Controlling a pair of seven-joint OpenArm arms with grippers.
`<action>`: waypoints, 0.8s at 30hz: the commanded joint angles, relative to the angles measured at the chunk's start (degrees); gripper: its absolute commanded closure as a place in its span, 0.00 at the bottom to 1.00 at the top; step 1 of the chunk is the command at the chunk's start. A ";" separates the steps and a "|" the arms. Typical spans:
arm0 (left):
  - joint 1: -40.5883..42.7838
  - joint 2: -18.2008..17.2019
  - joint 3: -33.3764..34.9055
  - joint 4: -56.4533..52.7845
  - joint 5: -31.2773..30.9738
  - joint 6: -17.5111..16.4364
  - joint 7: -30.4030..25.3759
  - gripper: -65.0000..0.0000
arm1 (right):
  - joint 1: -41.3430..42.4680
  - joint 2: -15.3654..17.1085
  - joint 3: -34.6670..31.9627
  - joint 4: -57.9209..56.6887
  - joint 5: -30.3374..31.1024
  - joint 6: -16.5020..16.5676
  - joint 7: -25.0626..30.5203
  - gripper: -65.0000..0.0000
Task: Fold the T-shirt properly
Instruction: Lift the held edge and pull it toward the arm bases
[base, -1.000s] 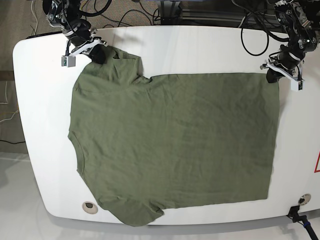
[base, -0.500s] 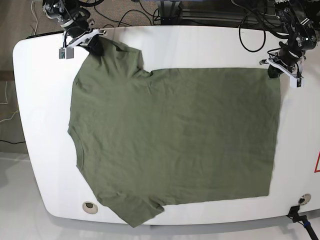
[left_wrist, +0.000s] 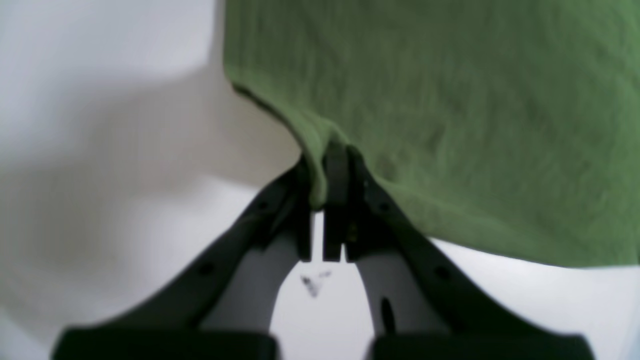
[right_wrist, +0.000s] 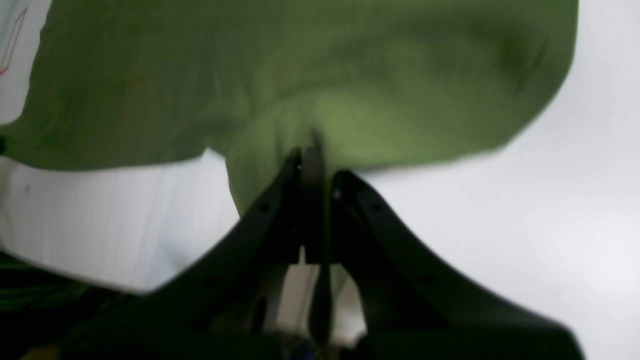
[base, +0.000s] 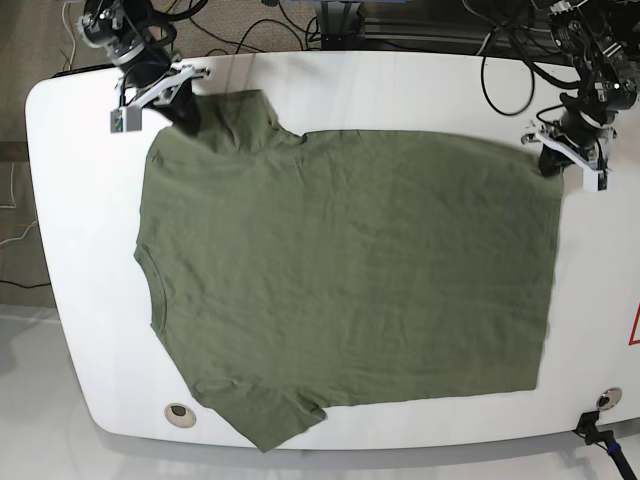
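T-shirt (base: 350, 290) spread flat on the table (base: 60, 200)
Its far corners are pinched by both closed grippers: left gripper (base: 551, 163) on the hem corner, right gripper (base: 185, 112) on the sleeve.

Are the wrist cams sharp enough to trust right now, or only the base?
Base view: sharp, evenly lit, T-shirt edges crisp on the table. Left wrist view: soft, but the cloth pinched in the left gripper is readable. Right wrist view: blurrier and dim around the right gripper.
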 joint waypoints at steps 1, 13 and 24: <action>-0.74 -0.76 -0.22 0.99 -1.44 -0.03 -0.66 0.98 | 1.07 0.53 0.14 1.13 0.96 0.47 1.09 1.00; -6.63 0.47 1.98 1.08 -1.27 -0.03 -0.30 0.98 | 8.63 2.38 0.14 0.78 0.96 0.47 -1.90 1.00; 6.20 0.56 1.81 4.51 -1.27 -0.03 -0.39 0.98 | -1.04 1.94 0.31 0.87 1.40 0.65 -1.90 1.00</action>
